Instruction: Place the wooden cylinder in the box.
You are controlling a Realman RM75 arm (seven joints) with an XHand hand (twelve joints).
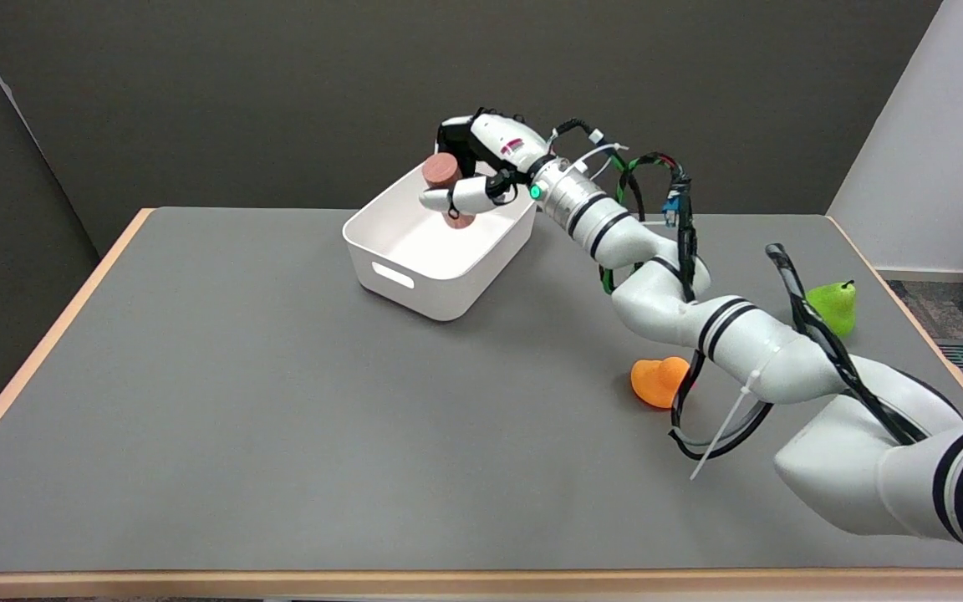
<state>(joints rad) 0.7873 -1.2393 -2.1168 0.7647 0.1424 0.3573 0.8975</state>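
Wooden cylinder [441,170], one only, hangs upright over the single white box's [415,267] interior, clamped in the right hand's [473,163] fingers [458,198]. On the grey bench [281,418] lie one orange toy [657,381] and one green pear [834,304], well apart from the box.

box [440,255] at table [281,401] rear centre, hand [481,163] w/ cylinder [445,180] above it, 2 toys [659,381] far right

Lab: bare table [281,418], plain partition walls [281,84]
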